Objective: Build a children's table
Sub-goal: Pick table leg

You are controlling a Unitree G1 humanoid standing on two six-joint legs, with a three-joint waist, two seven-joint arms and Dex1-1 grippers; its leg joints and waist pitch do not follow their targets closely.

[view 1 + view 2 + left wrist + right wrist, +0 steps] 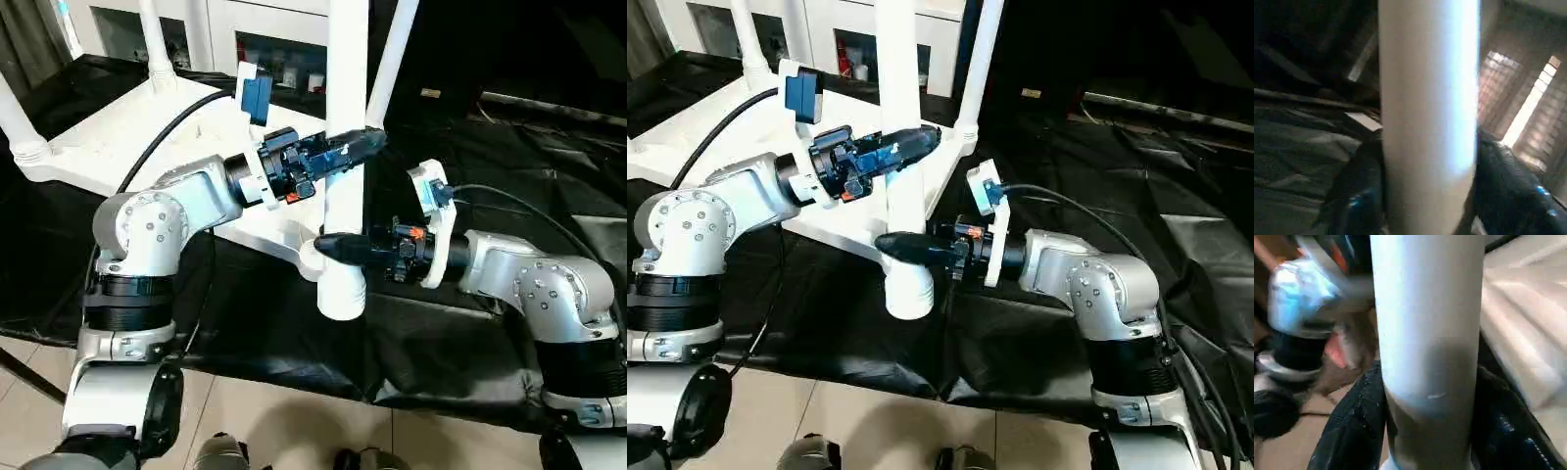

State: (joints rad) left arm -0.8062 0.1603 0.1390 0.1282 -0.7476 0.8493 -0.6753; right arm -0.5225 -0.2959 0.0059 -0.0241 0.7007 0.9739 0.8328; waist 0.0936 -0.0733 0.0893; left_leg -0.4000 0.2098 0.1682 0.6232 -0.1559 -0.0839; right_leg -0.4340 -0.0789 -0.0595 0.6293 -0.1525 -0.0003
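Held upright at the near corner of the upturned white tabletop [127,137] is one tube leg [345,117], its lower end free beside the rounded corner socket [341,284] that juts over the edge of the black-draped surface [294,333]. Both pincers are on this leg. The left pincer [355,147] reaches across from the left and straddles the tube partway up; the right pincer [328,245] comes in from the right lower down, just above the free end.

The head views show only one black finger of each pincer crossing the front of the tube. The wrist views give what they lack — in the left wrist view the leg [1427,117] runs between the two dark fingers [1359,196], one on each side and close against it, and the right wrist view shows the same, tube [1427,333] flanked by both fingers [1356,426]. So each pincer stands part open around the leg, closed to its width; how firmly it grips I cannot tell.

Three more legs rise from the tabletop's other corners — one at the far left [20,127], one at the back [155,39], one behind the held leg [392,59].
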